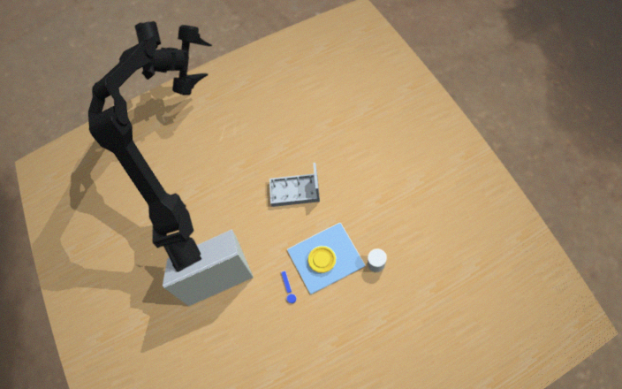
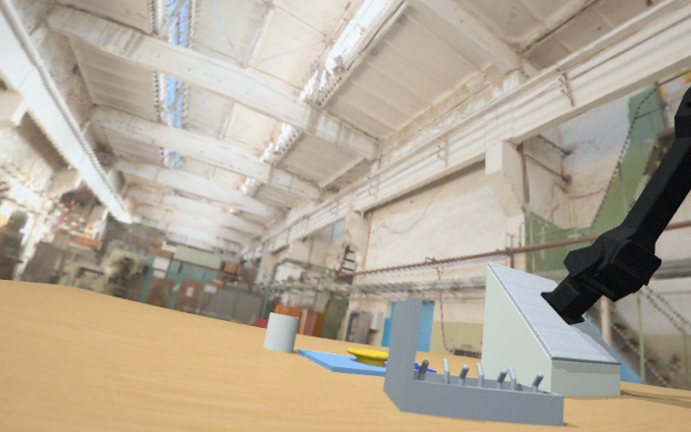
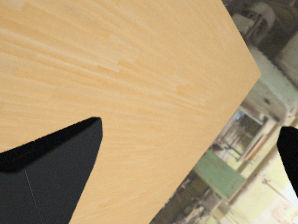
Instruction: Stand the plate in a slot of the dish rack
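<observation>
From the top, the gripper (image 1: 198, 60) hangs spread wide and empty near the table's (image 1: 413, 137) far-left edge, while the yellow plate (image 1: 322, 258) lies flat on a blue mat (image 1: 339, 238), at five o'clock from the grey dish rack (image 1: 293, 191). A white cup (image 1: 376, 258) stands at the mat's three o'clock. The exterior view shows the plate (image 2: 367, 354) behind the rack (image 2: 458, 395). The wrist view shows table, the hall beyond and two dark fingers (image 3: 47, 189).

My top view: high, angled down, whole table (image 1: 413, 137) | exterior: table-level, close behind rack (image 2: 473, 397), shared with top | wrist: tilted along table edge.
</observation>
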`<state>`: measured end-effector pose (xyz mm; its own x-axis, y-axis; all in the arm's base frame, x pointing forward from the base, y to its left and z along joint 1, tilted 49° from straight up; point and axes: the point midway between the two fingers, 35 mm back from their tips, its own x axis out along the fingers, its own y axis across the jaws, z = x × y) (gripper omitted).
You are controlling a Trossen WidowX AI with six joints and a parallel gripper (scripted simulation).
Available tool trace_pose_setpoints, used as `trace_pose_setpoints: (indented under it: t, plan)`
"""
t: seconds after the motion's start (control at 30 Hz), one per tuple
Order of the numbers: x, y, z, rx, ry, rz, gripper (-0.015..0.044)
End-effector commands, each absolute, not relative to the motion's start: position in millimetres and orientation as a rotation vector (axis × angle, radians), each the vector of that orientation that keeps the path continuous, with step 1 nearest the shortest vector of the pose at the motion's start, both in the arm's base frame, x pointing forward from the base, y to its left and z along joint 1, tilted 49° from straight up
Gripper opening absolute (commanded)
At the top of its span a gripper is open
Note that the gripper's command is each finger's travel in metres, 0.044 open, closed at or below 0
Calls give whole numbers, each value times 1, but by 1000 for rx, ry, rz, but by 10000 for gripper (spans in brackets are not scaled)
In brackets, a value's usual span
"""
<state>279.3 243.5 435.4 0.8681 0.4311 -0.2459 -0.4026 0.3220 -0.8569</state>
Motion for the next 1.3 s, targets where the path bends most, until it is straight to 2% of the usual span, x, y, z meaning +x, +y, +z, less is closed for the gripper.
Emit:
trace_pose_setpoints:
  t: [0.0,0.57,1.27]
  plan:
    - [280,243,435,-1116,-27,547,400]
    - [361,197,344,-1140,319,566,400]
    - [420,78,225,-945,783,592,400]
